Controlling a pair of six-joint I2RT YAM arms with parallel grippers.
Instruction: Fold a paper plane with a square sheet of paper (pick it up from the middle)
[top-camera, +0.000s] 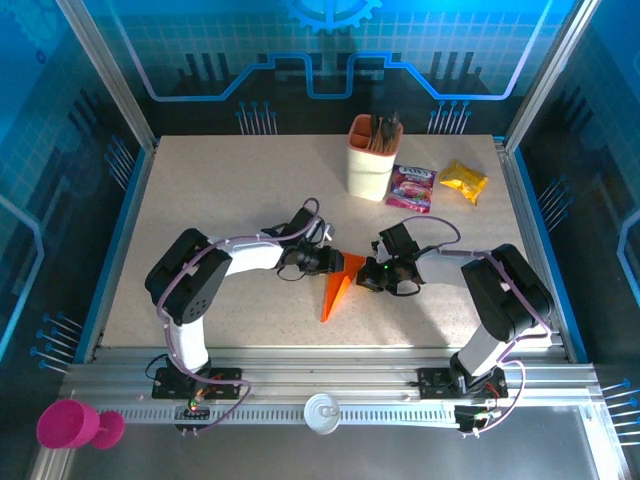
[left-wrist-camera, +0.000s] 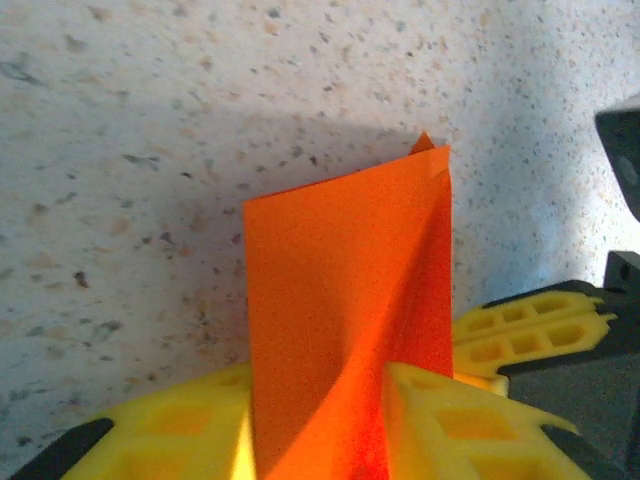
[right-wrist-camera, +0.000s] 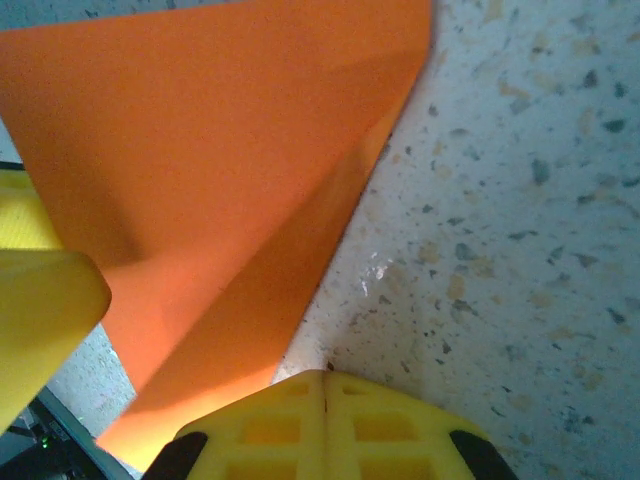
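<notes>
Left tool (left-wrist-camera: 318, 430) astride 1 paper plane (top-camera: 335, 295), grip unclear, right tool (right-wrist-camera: 325, 410) shut beside it, 2 snack packets (top-camera: 411, 187) (top-camera: 464, 181)

My jaws were ribbed, matt yellow plastic; the paper plane looked smooth and matt, the tabletop (left-wrist-camera: 150, 120) speckled, stone-like.

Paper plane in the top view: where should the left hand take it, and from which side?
Pinch the wide end of the paper plane across its centre fold, coming in low from the left. In the left wrist view that fold stands upright off the table, between the fingers of the left hand; the narrow tip, pointing toward the near edge, offers little to pinch.
</notes>
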